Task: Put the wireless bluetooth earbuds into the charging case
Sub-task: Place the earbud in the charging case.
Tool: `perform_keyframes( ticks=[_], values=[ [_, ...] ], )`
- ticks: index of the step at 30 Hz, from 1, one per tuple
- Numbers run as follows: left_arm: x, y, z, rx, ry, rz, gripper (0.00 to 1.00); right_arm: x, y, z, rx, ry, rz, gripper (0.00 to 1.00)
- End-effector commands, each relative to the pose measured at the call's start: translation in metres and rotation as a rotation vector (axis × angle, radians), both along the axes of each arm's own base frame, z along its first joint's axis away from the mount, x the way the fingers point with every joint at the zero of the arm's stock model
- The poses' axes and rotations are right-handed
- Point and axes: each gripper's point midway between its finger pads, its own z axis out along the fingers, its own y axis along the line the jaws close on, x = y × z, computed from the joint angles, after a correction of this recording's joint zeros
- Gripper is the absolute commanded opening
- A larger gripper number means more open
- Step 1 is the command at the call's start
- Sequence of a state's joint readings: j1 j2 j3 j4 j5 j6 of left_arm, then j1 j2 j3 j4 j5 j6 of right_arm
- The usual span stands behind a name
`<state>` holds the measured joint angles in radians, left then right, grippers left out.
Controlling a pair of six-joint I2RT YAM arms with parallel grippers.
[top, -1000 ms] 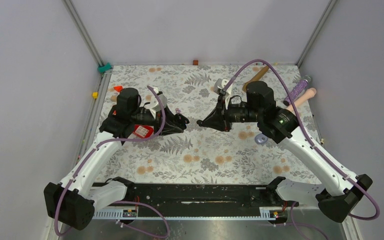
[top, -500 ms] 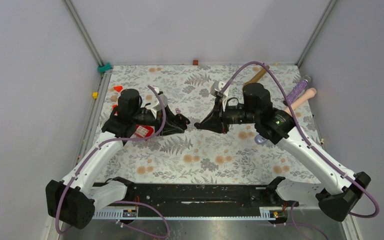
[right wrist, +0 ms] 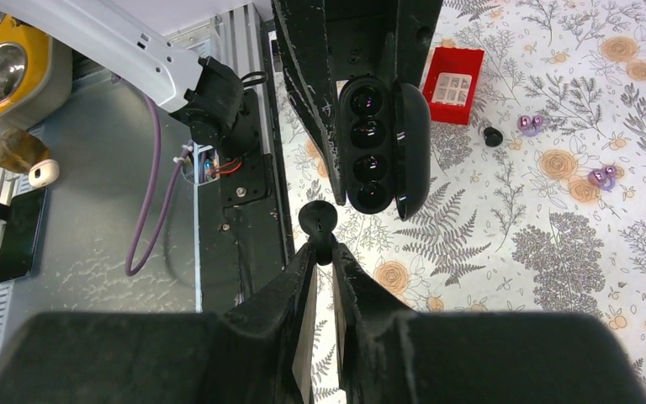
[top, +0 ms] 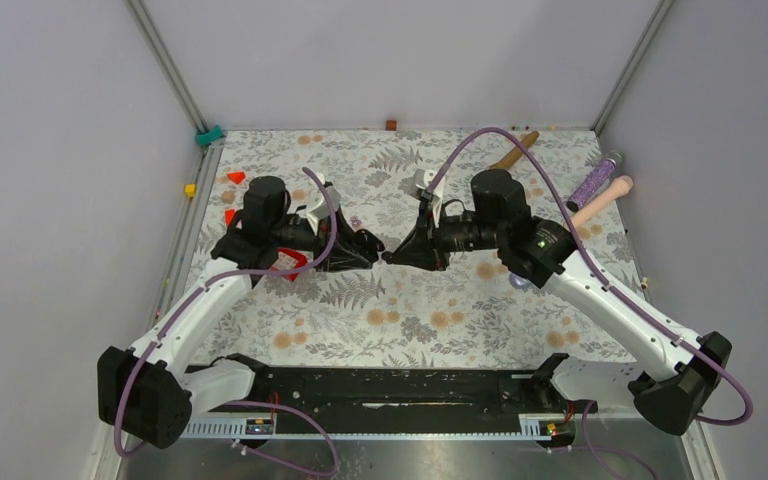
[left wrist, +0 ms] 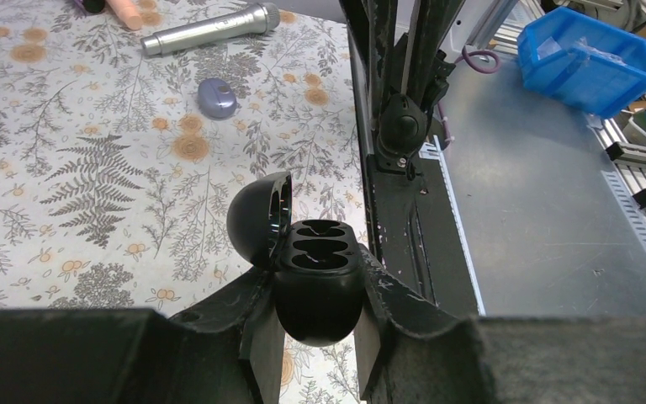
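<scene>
Black charging case (left wrist: 318, 295), black earbud (right wrist: 318, 220), red tray (right wrist: 454, 57), floral tablecloth (right wrist: 555, 244).

The left arm (top: 195, 310) and right arm (top: 610, 310) rise from their bases at the near edge and lean inward. Their wrists are turned so the two tips face each other, almost meeting. The left end effector (top: 365, 248) is clamped on the open charging case (left wrist: 315, 290). The right end effector (top: 393, 256) pinches a black earbud (right wrist: 318, 220) at its fingertips.
</scene>
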<state>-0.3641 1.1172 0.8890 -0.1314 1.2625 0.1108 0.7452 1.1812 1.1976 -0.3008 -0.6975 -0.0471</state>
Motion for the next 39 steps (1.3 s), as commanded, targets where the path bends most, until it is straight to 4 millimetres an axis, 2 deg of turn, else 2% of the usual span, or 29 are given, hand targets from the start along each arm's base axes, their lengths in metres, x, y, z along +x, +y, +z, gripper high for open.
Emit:
perform_keyframes(
  ticks=[1,17,39],
  values=[
    [-0.008,-0.004,0.005,-0.029,-0.022,-0.061,0.00,0.002,0.005,0.006,0.024,-0.049,0.003,0.19],
    [-0.014,-0.007,0.003,-0.032,0.000,-0.102,0.00,0.008,0.010,-0.009,-0.015,-0.063,-0.009,0.19],
    [-0.016,-0.011,0.000,-0.027,0.023,-0.120,0.00,0.007,0.014,-0.013,-0.008,-0.105,-0.006,0.19]
  ],
)
